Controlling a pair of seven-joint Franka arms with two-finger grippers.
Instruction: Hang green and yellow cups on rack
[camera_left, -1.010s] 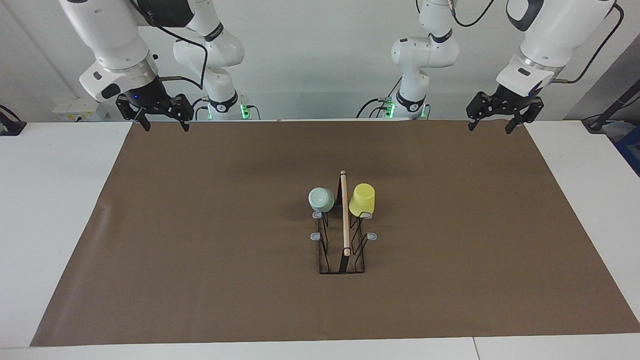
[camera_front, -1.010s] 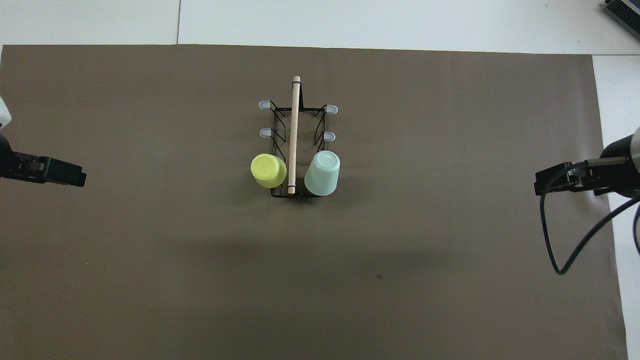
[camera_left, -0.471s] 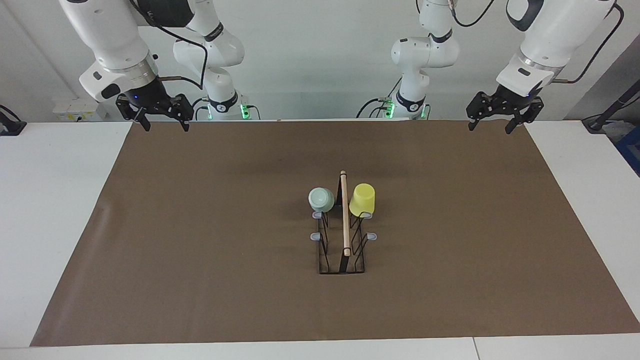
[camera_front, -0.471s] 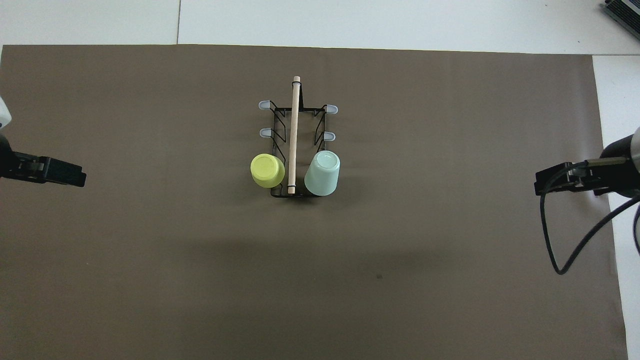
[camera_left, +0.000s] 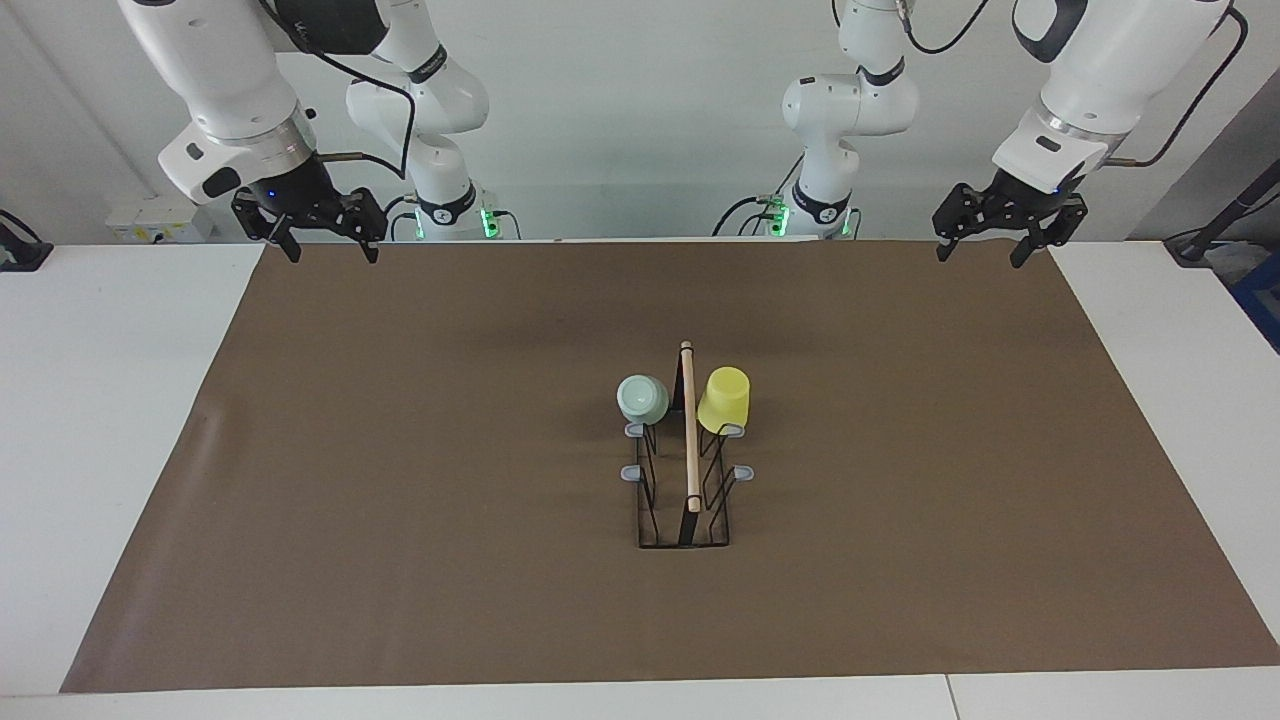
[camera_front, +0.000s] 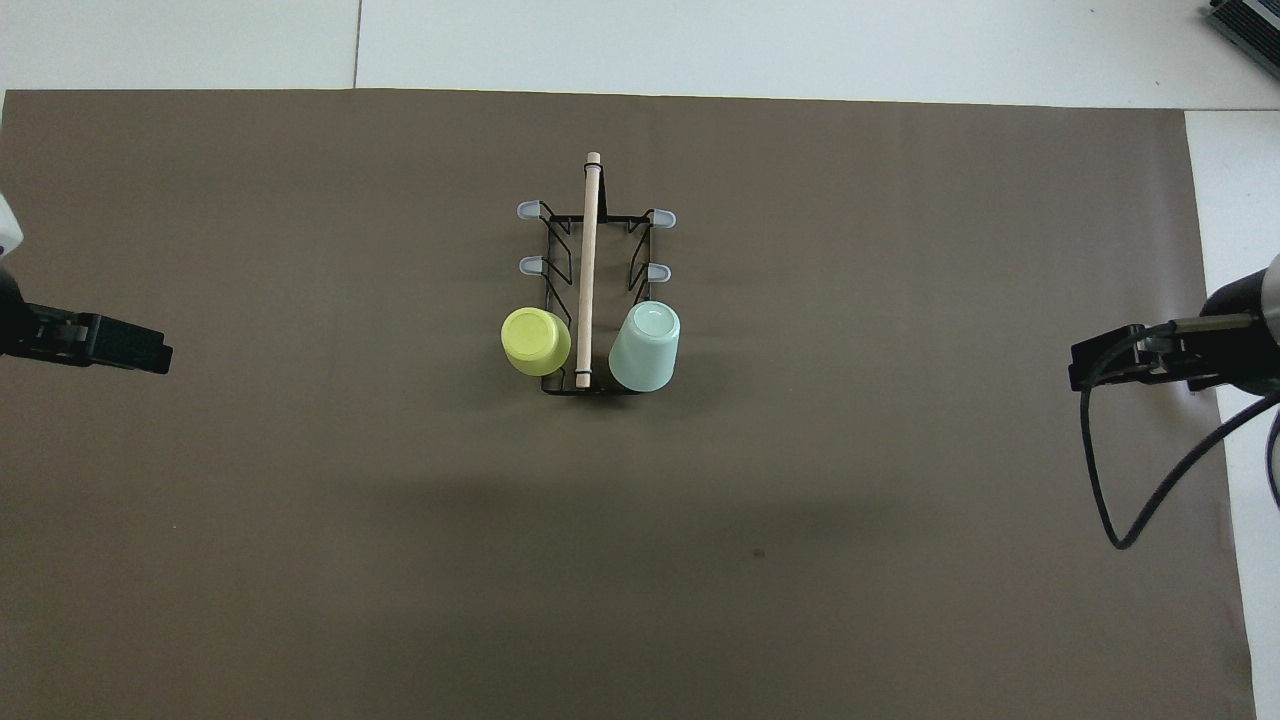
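Note:
The black wire rack (camera_left: 684, 490) (camera_front: 593, 290) with a wooden rod handle stands mid-table on the brown mat. The mint green cup (camera_left: 642, 398) (camera_front: 645, 346) hangs upside down on the rack's peg nearest the robots, on the side toward the right arm's end. The yellow cup (camera_left: 725, 399) (camera_front: 536, 341) hangs on the matching peg toward the left arm's end. My left gripper (camera_left: 983, 249) (camera_front: 150, 350) is open and empty, raised over the mat's edge at the left arm's end. My right gripper (camera_left: 329, 249) (camera_front: 1085, 365) is open and empty, raised over the mat's edge at the right arm's end. Both arms wait.
The brown mat (camera_left: 400, 450) covers most of the white table. Several grey-tipped pegs (camera_front: 527, 210) on the rack stand bare, farther from the robots than the cups. A black cable (camera_front: 1130, 500) hangs from the right arm.

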